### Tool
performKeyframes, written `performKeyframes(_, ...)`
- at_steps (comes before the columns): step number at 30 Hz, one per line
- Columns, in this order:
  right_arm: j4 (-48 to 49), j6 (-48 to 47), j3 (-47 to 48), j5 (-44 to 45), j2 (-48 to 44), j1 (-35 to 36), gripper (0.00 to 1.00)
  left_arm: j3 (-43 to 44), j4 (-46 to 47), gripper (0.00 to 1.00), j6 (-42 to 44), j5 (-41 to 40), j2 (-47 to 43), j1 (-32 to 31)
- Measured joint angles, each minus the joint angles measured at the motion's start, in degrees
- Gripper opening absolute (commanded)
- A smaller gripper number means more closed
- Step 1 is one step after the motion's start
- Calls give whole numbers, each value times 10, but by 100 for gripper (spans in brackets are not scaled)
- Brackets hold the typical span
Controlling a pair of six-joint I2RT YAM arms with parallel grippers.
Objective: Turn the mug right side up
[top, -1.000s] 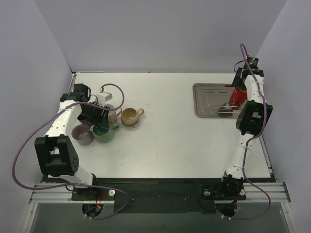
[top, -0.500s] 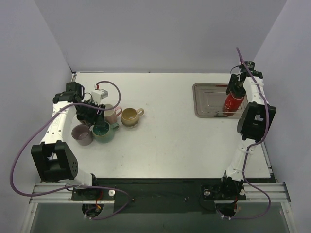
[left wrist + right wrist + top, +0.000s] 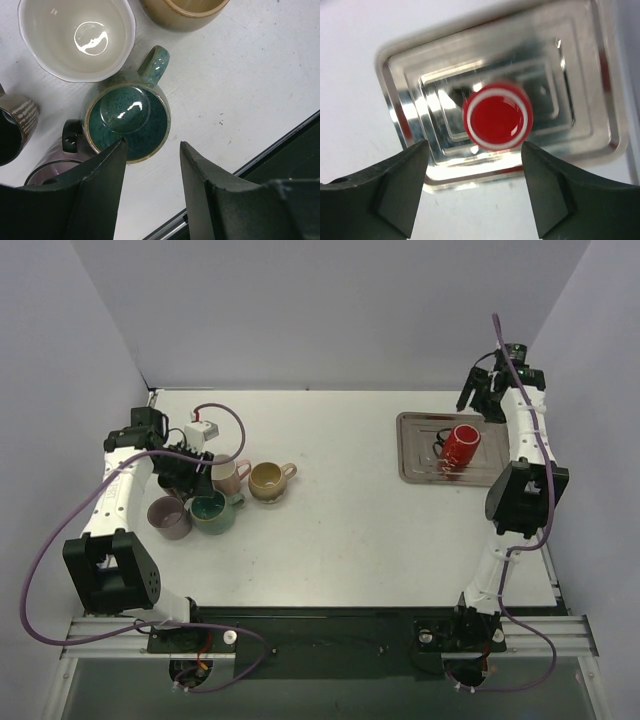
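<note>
While the red mug (image 3: 461, 447) sits on the far right tray (image 3: 415, 462), both grippers are open and empty: right gripper (image 3: 474, 147) above it, left gripper (image 3: 151, 145) over the green mug (image 3: 127, 122).

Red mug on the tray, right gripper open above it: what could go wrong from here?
1. The red mug stands free in the tray and looks blurred in the right wrist view; it may be rocking and could tip.
2. The right gripper hangs open straight above it; a low retreat could clip the rim.
3. The left gripper is open just over the green mug, packed among other mugs; any dip or sideways move could knock them.
</note>
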Motion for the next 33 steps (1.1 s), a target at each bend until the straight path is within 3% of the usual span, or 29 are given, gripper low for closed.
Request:
performKeyframes(1,-1,5,28,3,7,-1,84,1,0,56,0,0,1,0)
performKeyframes(5,52,-67,145,-18,63,1,94,2,-1,56,0,2,2,2)
performKeyframes(11,61,-382,134,27,124,96,96,7,-2,56,0,1,4,2)
performKeyframes(18,23,-585,143,57,190,164,87,9,-7,56,0,-6,8,2)
performKeyframes(19,19,-598,143,64,194,163,83,10,-7,56,0,-7,10,2)
performKeyframes(20,16,-614,143,73,200,160,69,11,-8,56,0,-9,12,2)
performKeyframes(22,10,-640,145,96,212,155,60,14,-9,56,0,-12,15,2)
performKeyframes(30,-17,-685,146,161,239,142,60,18,-10,56,0,-18,29,2)
performKeyframes(33,-22,-692,146,170,238,138,41,18,-10,56,0,-18,36,2)
